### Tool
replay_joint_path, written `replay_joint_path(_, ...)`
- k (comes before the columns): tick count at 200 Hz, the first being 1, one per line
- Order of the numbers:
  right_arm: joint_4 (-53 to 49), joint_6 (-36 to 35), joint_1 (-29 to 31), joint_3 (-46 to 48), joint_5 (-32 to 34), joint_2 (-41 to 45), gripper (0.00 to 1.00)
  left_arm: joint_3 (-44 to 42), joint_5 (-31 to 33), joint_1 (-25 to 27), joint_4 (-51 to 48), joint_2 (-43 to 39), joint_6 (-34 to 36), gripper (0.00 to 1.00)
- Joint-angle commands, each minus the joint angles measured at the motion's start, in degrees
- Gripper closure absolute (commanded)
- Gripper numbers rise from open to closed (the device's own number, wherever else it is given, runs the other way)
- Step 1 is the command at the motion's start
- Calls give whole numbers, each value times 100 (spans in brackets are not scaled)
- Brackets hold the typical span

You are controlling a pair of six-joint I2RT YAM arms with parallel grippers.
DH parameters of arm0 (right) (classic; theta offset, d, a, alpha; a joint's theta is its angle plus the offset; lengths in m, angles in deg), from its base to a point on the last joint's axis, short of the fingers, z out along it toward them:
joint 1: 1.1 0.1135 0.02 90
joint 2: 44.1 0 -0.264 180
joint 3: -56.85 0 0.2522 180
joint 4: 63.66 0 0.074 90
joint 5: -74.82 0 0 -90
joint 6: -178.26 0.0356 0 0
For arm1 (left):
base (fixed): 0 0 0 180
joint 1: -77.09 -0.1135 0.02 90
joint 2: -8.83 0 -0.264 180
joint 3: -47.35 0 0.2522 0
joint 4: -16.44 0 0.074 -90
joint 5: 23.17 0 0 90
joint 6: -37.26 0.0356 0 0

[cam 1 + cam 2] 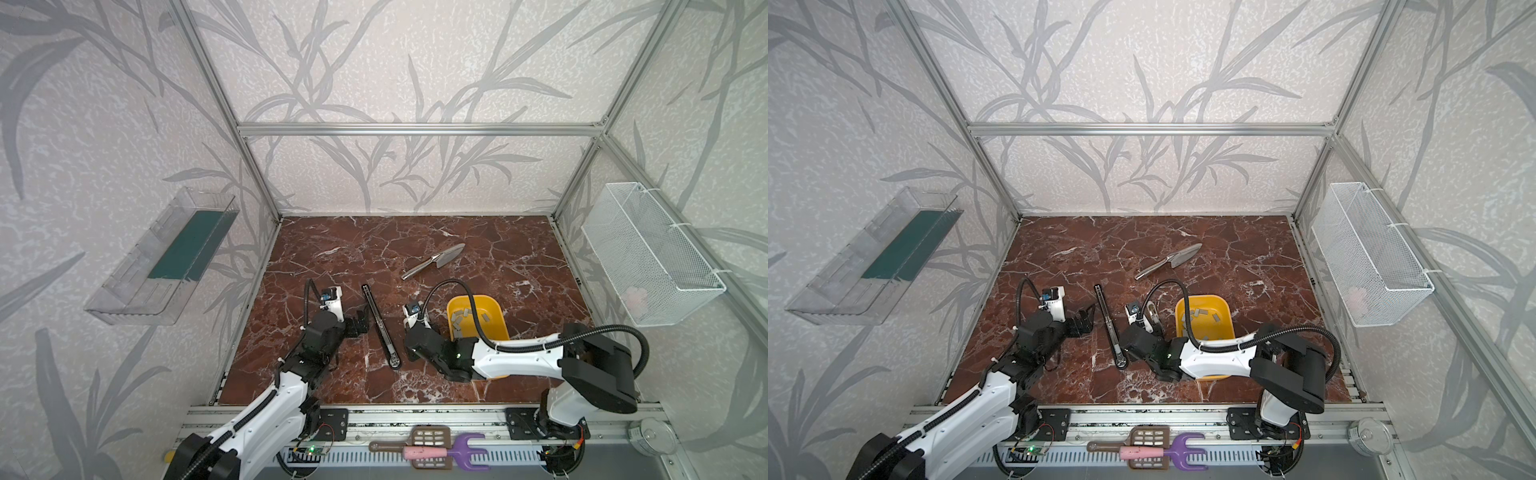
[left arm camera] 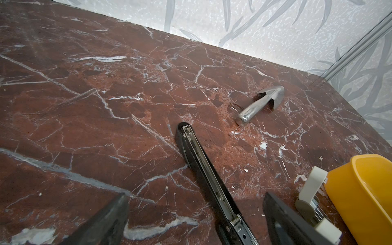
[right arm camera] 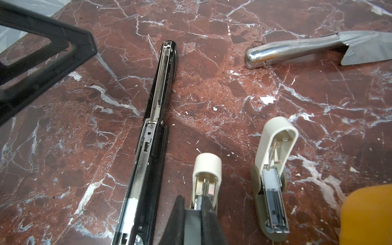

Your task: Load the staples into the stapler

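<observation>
Right hand (image 3: 194,204) pinched shut on rear of small cream stapler (image 3: 206,167). Left hand (image 1: 360,323) wide, beside long black stapler (image 3: 153,118). Staples (image 1: 460,321) lie in yellow tub (image 1: 500,332), near. Advice: hold stapler steady on surface, left hand fetches one strip.

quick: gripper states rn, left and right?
Left gripper: open, holding nothing.
Right gripper: shut, pinching the small cream stapler.
</observation>
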State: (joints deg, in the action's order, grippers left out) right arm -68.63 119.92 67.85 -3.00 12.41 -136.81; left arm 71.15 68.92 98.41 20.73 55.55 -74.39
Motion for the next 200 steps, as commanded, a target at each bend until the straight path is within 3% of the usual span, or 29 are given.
replay_joint_path(1, 138, 29, 14, 73, 149, -26, 90, 103, 99, 1, 53, 17, -6, 1)
replay_joint_path(200, 337, 433, 14, 344, 189, -218, 91, 104, 121, 2, 57, 39, -19, 1)
